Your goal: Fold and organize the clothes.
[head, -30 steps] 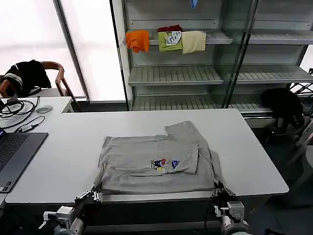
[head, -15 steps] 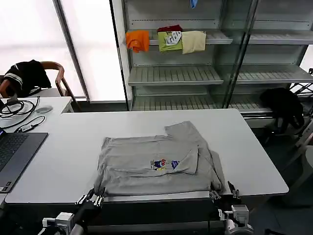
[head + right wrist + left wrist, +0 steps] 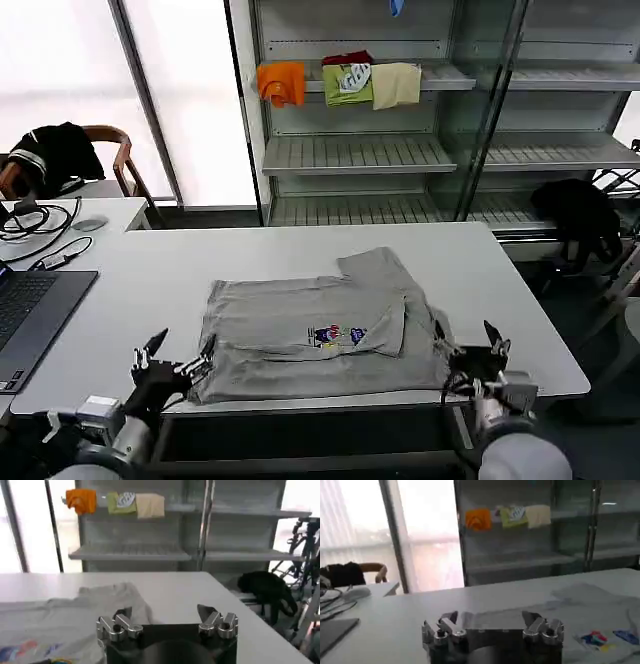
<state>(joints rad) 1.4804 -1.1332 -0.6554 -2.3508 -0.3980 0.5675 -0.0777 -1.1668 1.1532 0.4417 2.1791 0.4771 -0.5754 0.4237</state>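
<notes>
A light grey shirt (image 3: 300, 345) lies flat and partly folded on the white table (image 3: 520, 300), its small multicoloured print (image 3: 335, 335) facing up and one sleeve (image 3: 375, 265) pointing toward the far side. My left gripper (image 3: 178, 352) hovers open at the shirt's front left corner with nothing between its fingers. By the front right corner my right gripper (image 3: 467, 345) is also open and empty. The left wrist view has the left gripper (image 3: 492, 624) over bare table with the shirt (image 3: 600, 615) to one side. In the right wrist view the right gripper (image 3: 165, 615) stands beside the shirt (image 3: 70, 617).
A laptop (image 3: 25, 320) and cables (image 3: 35, 225) lie at the table's left end. A chair with a black garment (image 3: 55, 155) stands behind. The shelf unit (image 3: 360, 150) holds orange, green and cream garments (image 3: 340, 85). Another black garment (image 3: 578, 215) lies at the right.
Both grippers have come up from the table's front edge, at the shirt's hem corners, to well above the table, and now stand wide open beside the shirt. The shirt lies much as before.
</notes>
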